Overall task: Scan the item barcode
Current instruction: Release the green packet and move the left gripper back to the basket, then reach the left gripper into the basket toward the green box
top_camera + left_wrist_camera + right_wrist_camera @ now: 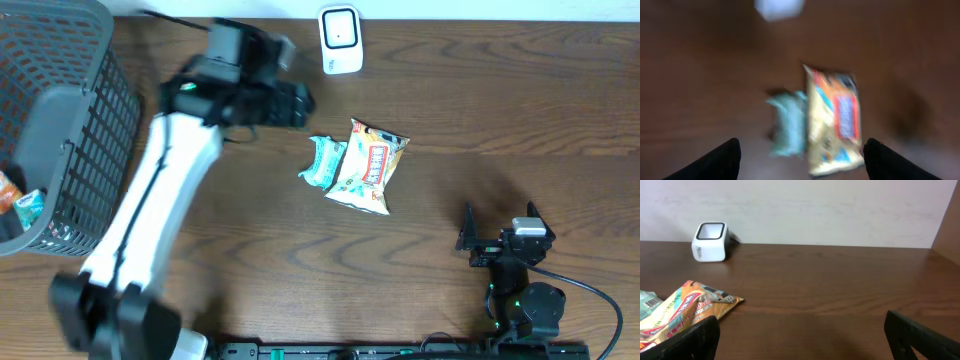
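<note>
The snack packet (368,167) is lying flat on the surface (500,110) against a teal packet (324,161), short of the white scanner (340,40), so you are quickly moving the open left jaws near it, while the right jaws are idling wide open, well apart

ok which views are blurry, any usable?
Left wrist: heavy motion blur, snack bag and teal packet smeared. Overhead: mostly sharp, left arm a bit smeared. Right wrist: sharp, scanner clear.
</note>
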